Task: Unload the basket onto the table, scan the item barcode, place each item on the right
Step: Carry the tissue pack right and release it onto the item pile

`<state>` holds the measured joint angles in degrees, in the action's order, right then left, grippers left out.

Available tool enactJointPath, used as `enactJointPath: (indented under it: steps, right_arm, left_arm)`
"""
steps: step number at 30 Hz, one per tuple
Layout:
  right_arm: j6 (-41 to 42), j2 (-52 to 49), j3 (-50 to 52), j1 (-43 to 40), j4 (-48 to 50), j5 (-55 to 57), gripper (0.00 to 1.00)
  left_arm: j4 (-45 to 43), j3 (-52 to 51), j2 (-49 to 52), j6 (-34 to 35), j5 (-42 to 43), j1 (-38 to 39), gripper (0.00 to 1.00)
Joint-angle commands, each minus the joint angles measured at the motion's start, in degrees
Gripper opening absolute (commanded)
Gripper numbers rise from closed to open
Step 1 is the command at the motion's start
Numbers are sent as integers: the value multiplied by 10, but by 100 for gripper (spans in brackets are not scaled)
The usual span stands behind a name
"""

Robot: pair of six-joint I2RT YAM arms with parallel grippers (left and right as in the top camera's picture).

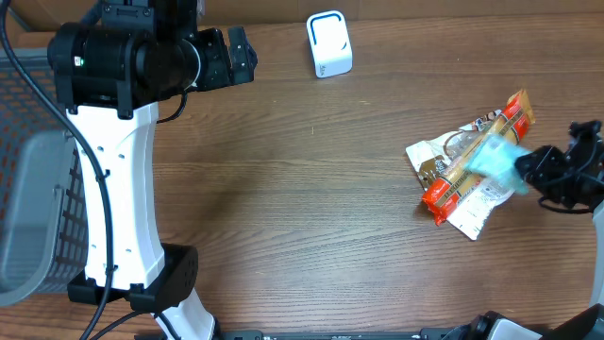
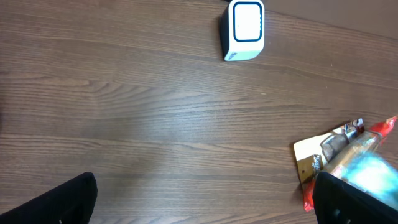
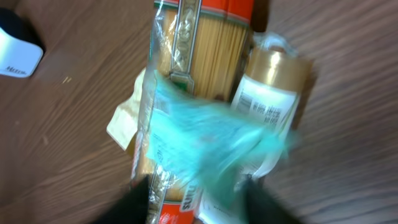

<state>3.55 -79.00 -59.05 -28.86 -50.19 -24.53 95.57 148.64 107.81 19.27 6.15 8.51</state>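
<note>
A white barcode scanner [image 1: 328,44] [image 2: 245,28] [image 3: 15,53] with a blue outline stands at the back of the wooden table. On the right lies a pile of items: a red-ended spaghetti pack [image 1: 510,115] [image 3: 211,43], a gold-capped bottle [image 3: 268,87] with a barcode label, and a white packet [image 1: 429,151]. A blurred teal item [image 1: 495,156] [image 3: 199,137] is falling onto the pile, just ahead of my right gripper [image 1: 533,170] [image 3: 199,190], whose jaws stand apart around its near end. My left gripper [image 1: 231,57] [image 2: 202,199] hangs wide open over bare table.
A grey mesh basket [image 1: 28,189] sits at the table's left edge beside the left arm's white base [image 1: 118,198]. Bare wood [image 1: 311,189] lies between the scanner and the pile.
</note>
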Motion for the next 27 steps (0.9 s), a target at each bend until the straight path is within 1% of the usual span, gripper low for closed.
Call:
enactJointPath:
  steps: [1,4,5,6,10,11,14,20,23,27]
  right_arm:
    - [12,6,-1,-1,2,-37,74]
    - [12,6,-9,-1,-16,-52,84]
    - [12,8,-15,-1,-28,-62,90]
    - [12,10,-22,0,-40,-72,91]
    - [2,43,-81,24,-121,-95,91]
    - [-3,56,-97,36,-137,-95,100]
    - [-3,105,-140,94,-169,-97,100]
    - [-3,177,-151,174,-191,-96,100]
    - [-3,195,-151,188,-202,-89,100]
    - [-6,198,-151,188,-214,-68,100]
  left_arm:
    - [-2,3,5,-9,-4,1,100]
    - [-2,3,5,-9,-4,1,100]
    - [-2,3,5,-9,-4,1,100]
    - [-2,3,5,-9,-4,1,99]
    - [-2,3,5,-9,-4,1,99]
    - [-2,3,5,-9,-4,1,100]
    - [-2,3,5,-9,-4,1,100]
    - [-2,3,5,-9,-4,1,100]
    - [-2,3,5,-9,-4,1,100]
    - [-2,3,5,-9,-4,1,99]
